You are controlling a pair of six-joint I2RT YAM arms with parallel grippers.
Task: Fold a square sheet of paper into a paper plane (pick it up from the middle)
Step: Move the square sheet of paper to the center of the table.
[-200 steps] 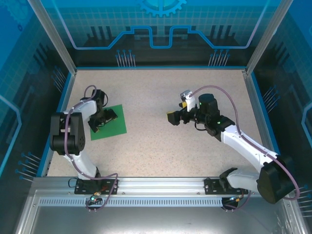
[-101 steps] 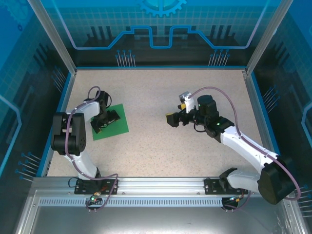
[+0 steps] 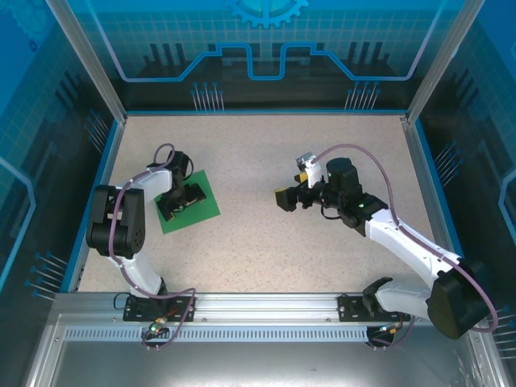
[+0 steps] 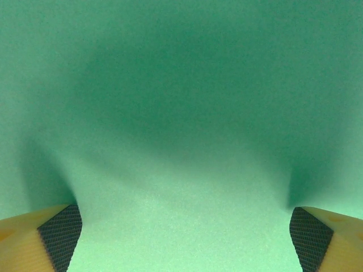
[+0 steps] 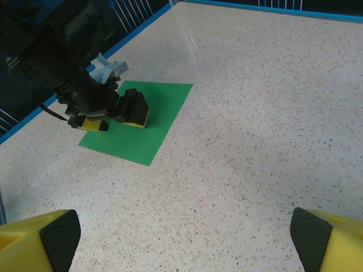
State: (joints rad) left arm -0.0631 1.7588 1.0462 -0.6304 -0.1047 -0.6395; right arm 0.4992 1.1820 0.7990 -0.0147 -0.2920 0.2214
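Top external view: we see the square sheet of paper (image 3: 208, 208) lying on the table (image 3: 266, 145), at about 9 o'clock from the table centre and turned a little against the table edges. The left gripper (image 3: 184, 201) is down over the middle of the sheet. Its two fingers stand far apart, and green paper shows around it on the 3 o'clock and 6 o'clock sides.

In the left wrist view, the square sheet of paper (image 4: 181, 85) covers everything behind the left gripper (image 4: 181, 243). The fingers (image 4: 57, 238) stay at the two bottom corners, so the pincer is wide. It is not closed on the sheet. Between the pads the paper is flat, with a dark shadow next to each pad. We cannot tell if the pads really press on the paper.

The right gripper (image 3: 294, 181) is well apart from the sheet, at about 3 o'clock from it, near the middle of the table. In the right wrist view the right gripper (image 5: 181, 241) is also spread wide and holds nothing; bare speckled table (image 5: 255, 113) shows between its pads. From there, the square sheet of paper (image 5: 153, 122) is at about 10 o'clock, with the left gripper (image 5: 113, 118) on top of it.
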